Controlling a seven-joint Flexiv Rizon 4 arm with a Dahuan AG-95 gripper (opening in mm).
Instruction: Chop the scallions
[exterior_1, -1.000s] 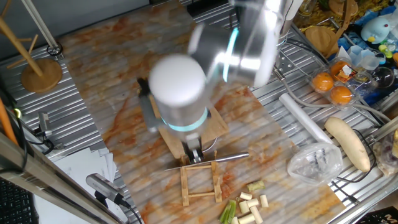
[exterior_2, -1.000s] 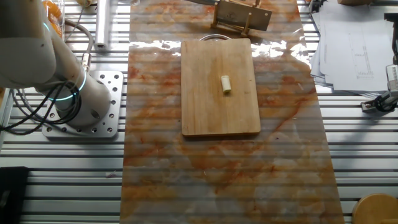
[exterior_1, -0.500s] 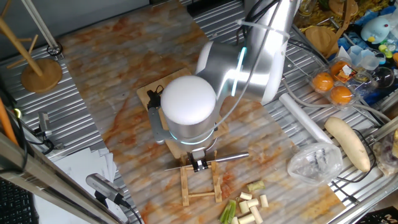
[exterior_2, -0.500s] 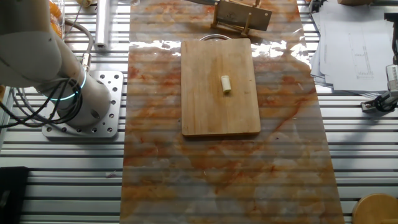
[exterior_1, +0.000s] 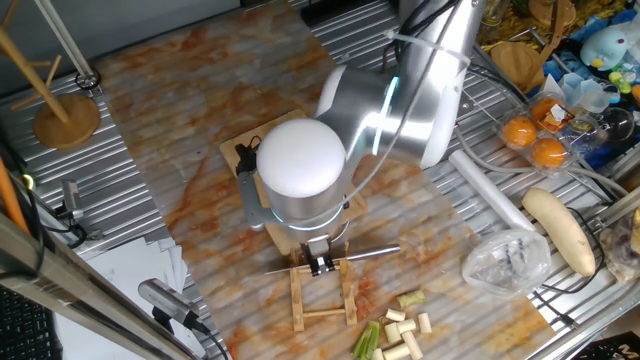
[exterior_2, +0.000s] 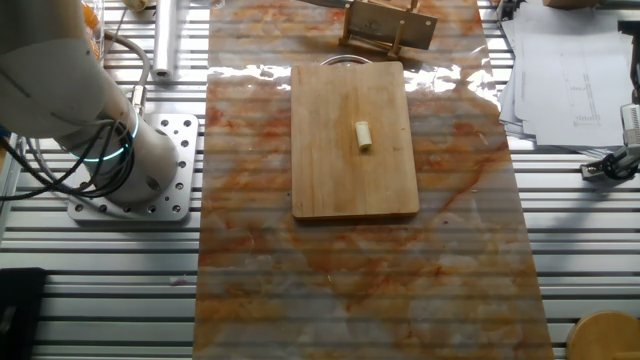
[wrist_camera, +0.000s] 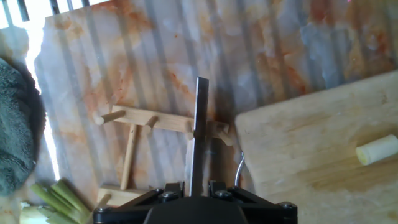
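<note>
One short pale scallion piece (exterior_2: 364, 135) lies on the wooden cutting board (exterior_2: 340, 180); the hand view shows that piece (wrist_camera: 377, 150) at the right edge. More scallions (exterior_1: 400, 325) lie heaped on the mat beside the wooden knife rack (exterior_1: 320, 295). A knife (exterior_1: 372, 253) rests across the rack. My gripper (exterior_1: 320, 264) hangs straight down over the knife's middle. In the hand view the knife (wrist_camera: 200, 124) runs between the fingers of the gripper (wrist_camera: 196, 186), with a gap on each side. The fingertips themselves are hidden.
A long white radish (exterior_1: 560, 228), a crumpled plastic bag (exterior_1: 505, 262), a white roll (exterior_1: 487, 190) and oranges (exterior_1: 535, 140) lie to the right. A wooden stand (exterior_1: 65, 115) is at the far left. In the hand view a dark cloth (wrist_camera: 15, 124) lies left of the rack.
A second ago the arm was swinging and blurred. It has settled above the knife rack and has hardly moved in the last half second. The scallion piece on the board has not moved.
</note>
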